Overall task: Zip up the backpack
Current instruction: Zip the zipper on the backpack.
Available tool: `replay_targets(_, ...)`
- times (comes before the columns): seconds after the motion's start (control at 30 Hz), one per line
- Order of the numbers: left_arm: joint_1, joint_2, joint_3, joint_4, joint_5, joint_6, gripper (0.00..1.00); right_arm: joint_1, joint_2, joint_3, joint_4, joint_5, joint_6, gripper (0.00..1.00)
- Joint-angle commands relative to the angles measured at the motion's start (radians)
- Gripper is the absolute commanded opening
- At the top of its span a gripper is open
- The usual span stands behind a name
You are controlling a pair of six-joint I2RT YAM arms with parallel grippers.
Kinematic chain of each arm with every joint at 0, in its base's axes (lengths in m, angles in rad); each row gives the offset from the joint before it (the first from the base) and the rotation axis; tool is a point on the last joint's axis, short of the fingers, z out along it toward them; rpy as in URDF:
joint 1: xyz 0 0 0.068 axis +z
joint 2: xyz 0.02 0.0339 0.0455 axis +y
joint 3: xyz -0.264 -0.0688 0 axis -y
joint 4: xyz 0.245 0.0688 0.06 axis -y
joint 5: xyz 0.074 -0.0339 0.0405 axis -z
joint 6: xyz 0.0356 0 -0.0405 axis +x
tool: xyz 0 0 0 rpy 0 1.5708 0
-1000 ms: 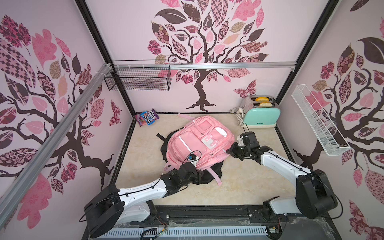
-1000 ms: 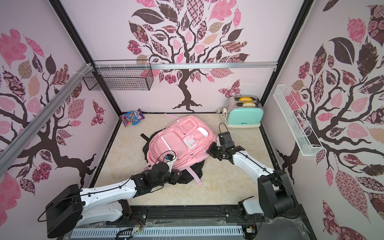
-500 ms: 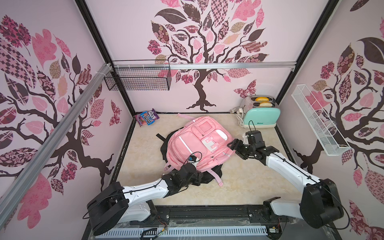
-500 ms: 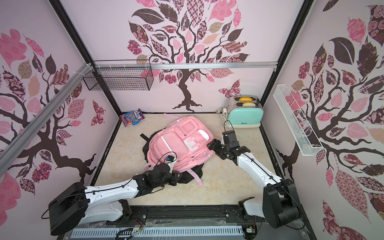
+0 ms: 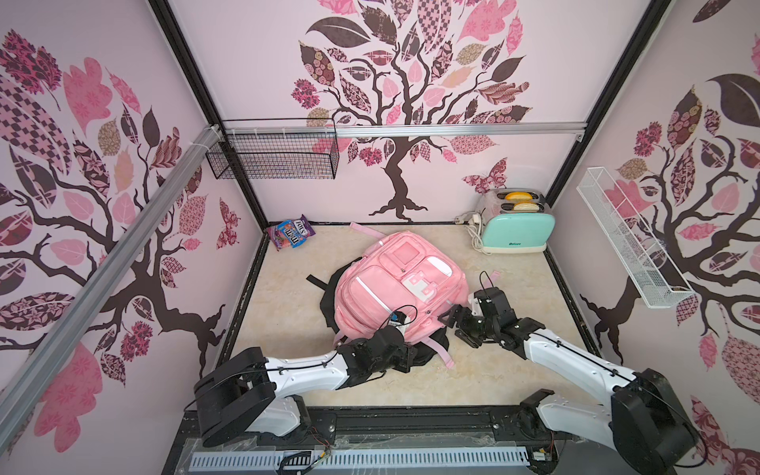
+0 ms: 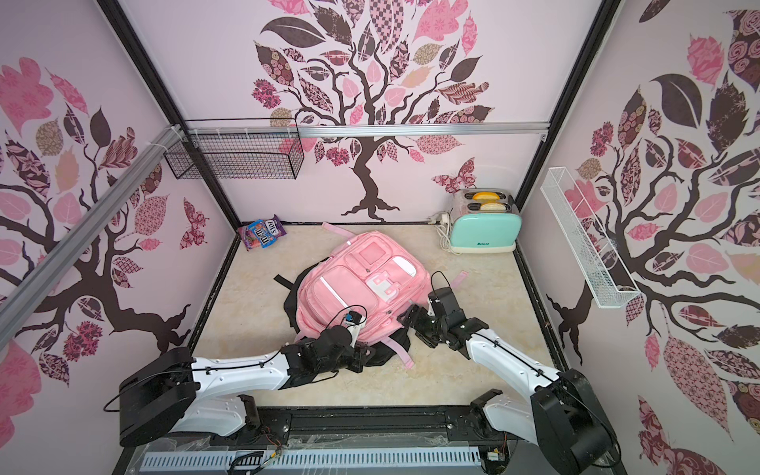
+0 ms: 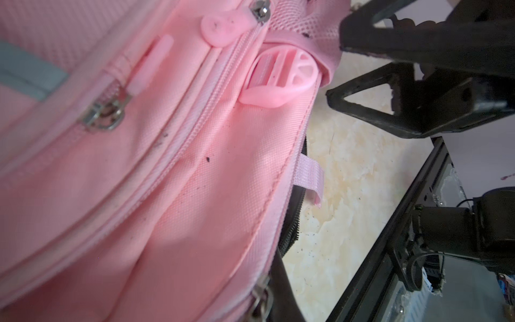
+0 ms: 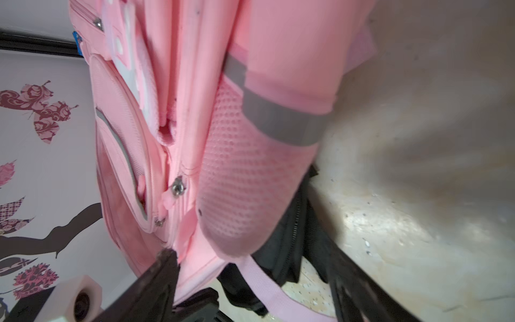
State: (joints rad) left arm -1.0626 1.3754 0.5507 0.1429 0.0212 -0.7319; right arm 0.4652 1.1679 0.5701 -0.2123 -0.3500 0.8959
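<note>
Now the right gripper [image 5: 454, 327] is seen with its jaws spread apart, where a second ago they were held together against the right edge of the backpack [image 5: 382, 292]. It is also found lower in the frame, beside the pack's lower right edge, and one fingertip [image 8: 167, 262] is laid against the side seam in the right wrist view. The left gripper [image 5: 405, 355] is kept at the pack's lower edge as before, jaws together; whether fabric is pinched between them cannot be told. The backpack is placed at the centre of the floor in both top views, laid flat with its front pockets turned upward, over a black backpack [image 5: 327, 306]. Its long axis appears to be set on a slant, from upper right to lower left of the frame; which end is the top cannot be told. One pink backpack and one black one are counted, and two grippers. One toaster [image 5: 516, 230] with two slices is counted at the upper right and one candy bag [image 5: 292, 236] at the upper left. One black wire basket [image 5: 271, 160] and one white wire rack [image 5: 629, 242] are counted on the walls.
</note>
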Motion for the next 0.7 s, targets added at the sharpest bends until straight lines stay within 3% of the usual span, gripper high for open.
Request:
replay_targets(0.0,-0.009,0.021,0.021,0.059,0.028,0.002,0.00,0.007,0.027,0.011,0.076,-0.007,0.023,0.84)
replay_targets(0.13,-0.009,0.012,0.025,0.049,0.018,0.005,0.00,0.007,0.051,0.014,0.096,-0.003,0.014,0.82)
replay_targets(0.23,-0.008,-0.003,0.026,0.030,0.005,0.006,0.00,0.007,0.078,0.019,0.133,-0.010,0.010,0.68)
replay_targets(0.43,0.017,-0.044,0.004,-0.024,0.001,0.005,0.00,0.007,0.163,0.105,0.134,0.011,-0.028,0.05)
replay_targets(0.47,0.029,-0.050,-0.003,-0.028,0.005,0.002,0.00,0.008,0.178,0.129,0.118,0.026,-0.039,0.00)
replay_targets(0.67,0.096,-0.136,-0.068,-0.069,0.017,-0.008,0.00,0.001,0.243,0.241,0.086,0.115,-0.087,0.00)
